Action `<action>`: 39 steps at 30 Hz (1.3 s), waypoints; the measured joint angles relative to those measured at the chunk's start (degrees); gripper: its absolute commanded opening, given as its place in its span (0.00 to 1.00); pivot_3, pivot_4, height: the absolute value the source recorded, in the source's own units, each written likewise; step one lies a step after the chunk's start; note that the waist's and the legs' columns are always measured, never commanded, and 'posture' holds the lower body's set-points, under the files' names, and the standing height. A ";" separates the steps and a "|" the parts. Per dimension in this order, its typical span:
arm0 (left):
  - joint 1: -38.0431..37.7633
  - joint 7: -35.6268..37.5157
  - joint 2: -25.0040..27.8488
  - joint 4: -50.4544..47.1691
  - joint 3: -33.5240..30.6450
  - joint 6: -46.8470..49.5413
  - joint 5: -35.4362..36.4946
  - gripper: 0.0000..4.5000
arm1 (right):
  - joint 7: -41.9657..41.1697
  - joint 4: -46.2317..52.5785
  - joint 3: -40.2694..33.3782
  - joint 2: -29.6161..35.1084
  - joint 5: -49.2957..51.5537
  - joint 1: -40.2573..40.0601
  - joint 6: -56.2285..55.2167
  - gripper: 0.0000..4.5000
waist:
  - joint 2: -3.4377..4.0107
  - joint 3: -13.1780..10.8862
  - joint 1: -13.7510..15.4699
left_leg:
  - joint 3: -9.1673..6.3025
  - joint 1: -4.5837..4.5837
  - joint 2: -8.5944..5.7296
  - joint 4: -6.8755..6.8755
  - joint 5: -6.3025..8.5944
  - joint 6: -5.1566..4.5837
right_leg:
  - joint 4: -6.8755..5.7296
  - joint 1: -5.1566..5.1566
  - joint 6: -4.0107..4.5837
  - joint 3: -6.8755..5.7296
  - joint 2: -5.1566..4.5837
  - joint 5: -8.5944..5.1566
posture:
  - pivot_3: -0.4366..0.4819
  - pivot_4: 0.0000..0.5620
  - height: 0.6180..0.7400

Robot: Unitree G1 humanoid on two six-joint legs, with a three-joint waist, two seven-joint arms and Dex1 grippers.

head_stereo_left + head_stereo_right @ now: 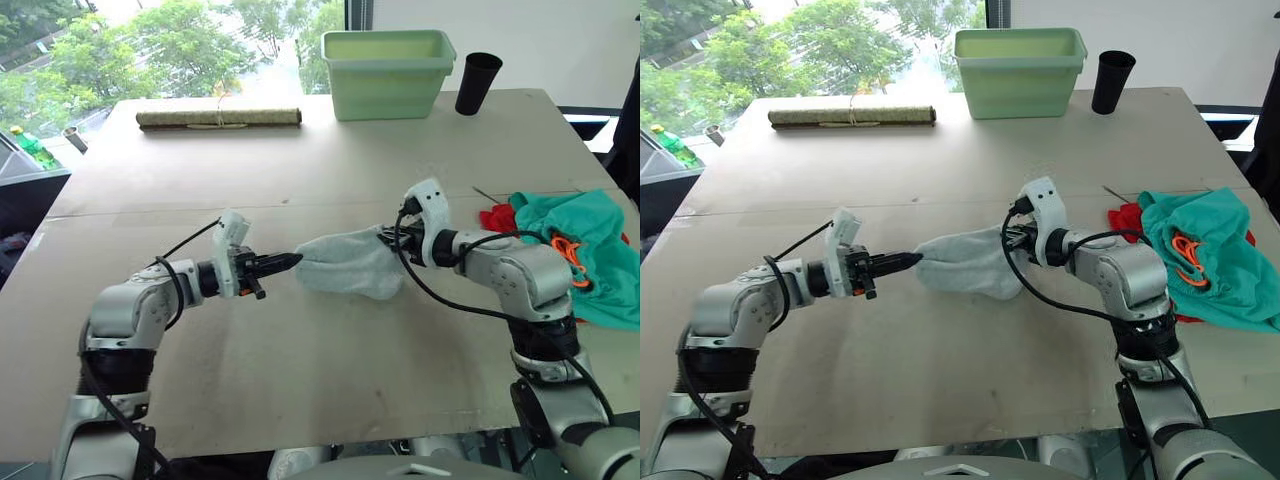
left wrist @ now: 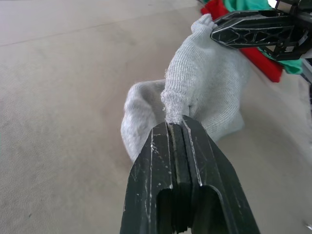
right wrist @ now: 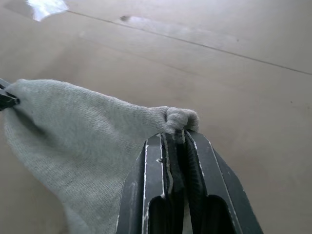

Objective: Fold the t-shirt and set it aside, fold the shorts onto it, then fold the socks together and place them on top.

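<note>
The light grey socks (image 1: 345,264) hang stretched between my two grippers just above the table's middle. My left gripper (image 1: 292,261) is shut on their left end, seen close up in the left wrist view as grey knit (image 2: 195,92) pinched between the fingers (image 2: 161,161). My right gripper (image 1: 385,239) is shut on the right end (image 3: 178,118). At the table's right edge the teal shorts (image 1: 590,240) with an orange drawstring (image 1: 567,250) lie on top of the red t-shirt (image 1: 497,216), which peeks out beneath them.
A pale green bin (image 1: 387,72) and a black cup (image 1: 477,83) stand at the table's far edge. A rolled mat (image 1: 218,118) lies at the far left. The brown table (image 1: 300,380) has bare surface in front of the socks.
</note>
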State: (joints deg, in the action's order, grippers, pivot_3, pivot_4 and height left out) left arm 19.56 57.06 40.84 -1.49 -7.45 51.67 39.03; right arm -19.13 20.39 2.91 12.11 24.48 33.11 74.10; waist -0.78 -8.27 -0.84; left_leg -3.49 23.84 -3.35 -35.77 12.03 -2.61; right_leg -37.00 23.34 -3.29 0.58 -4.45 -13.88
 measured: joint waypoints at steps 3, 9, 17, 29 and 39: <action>0.41 0.39 0.91 -0.03 -0.33 0.55 0.47 0.00 | 2.67 2.94 -1.43 -2.57 0.21 -1.17 4.13 0.02 | 0.00 0.00 0.03 | 0.00 0.00 -0.01 -0.01 0.00 0.00 | -0.01 0.00 0.00 0.00 -0.01 0.00 | 0.48 0.27 0.93; 0.73 0.73 2.33 1.14 2.13 -0.21 -1.91 0.00 | 6.06 4.66 -0.56 -4.65 -0.37 -3.22 6.93 0.02 | 0.01 0.00 0.01 | 0.03 -0.01 -0.03 0.01 0.00 0.00 | -0.02 0.01 0.00 0.01 -0.01 0.00 | 0.48 0.27 0.93; -0.18 0.66 1.50 7.39 4.97 -8.80 -8.05 0.33 | 4.85 -0.34 4.96 -2.52 -3.12 -8.00 -2.22 0.25 | 0.00 0.00 -0.04 | 0.07 -0.02 -0.03 0.04 -0.01 0.01 | -0.01 0.03 0.00 0.05 -0.01 0.00 | 0.48 0.27 0.93; -4.32 -8.65 -6.13 -0.33 -8.29 5.52 7.29 0.57 | -9.46 10.54 5.07 8.13 0.15 -13.34 -20.86 0.14 | -0.06 0.01 0.02 | -0.03 -0.10 0.00 -0.07 0.01 -0.01 | 0.00 -0.14 -0.02 -0.08 0.00 0.00 | 0.48 0.27 0.93; -5.06 -9.22 -3.91 -0.13 -7.45 6.06 6.10 0.87 | -16.05 -4.00 18.29 10.17 -9.10 -10.36 -34.53 0.00 | -0.08 0.01 0.09 | -0.01 -0.07 -0.01 -0.10 0.00 0.01 | 0.04 -0.14 -0.01 -0.06 -0.01 0.00 | 0.48 0.27 0.93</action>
State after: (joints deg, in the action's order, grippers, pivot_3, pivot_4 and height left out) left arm 14.50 47.84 36.93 -1.62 -14.90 57.73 45.13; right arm -35.18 16.39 21.19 22.28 15.39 22.75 39.56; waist -0.86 -8.27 -0.75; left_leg -3.50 23.77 -3.36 -35.87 12.03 -2.60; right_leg -36.96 23.20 -3.30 0.51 -4.46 -13.88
